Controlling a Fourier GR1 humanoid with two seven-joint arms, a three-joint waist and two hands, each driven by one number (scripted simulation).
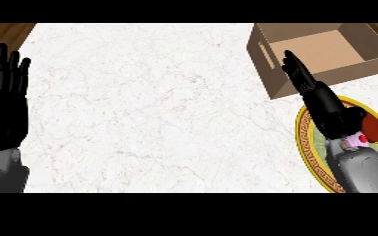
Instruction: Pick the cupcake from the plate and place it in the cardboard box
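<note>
The cardboard box point(267, 62) stands open at the back right of the white marble counter. Just in front of it, at the right edge, lies a plate point(302, 130) with a yellow patterned rim. A small pink part of the cupcake point(361, 139) shows on the plate, mostly hidden beside my right wrist. My right hand point(328, 107) hovers over the plate, open, with its straight fingers point(297, 71) reaching up across the box's front wall. My left hand point(10, 97) rests open at the left edge, fingers up.
The white marble counter point(155, 110) spreads wide between my two hands. A strip of wooden surface point(15, 30) shows at the far left corner.
</note>
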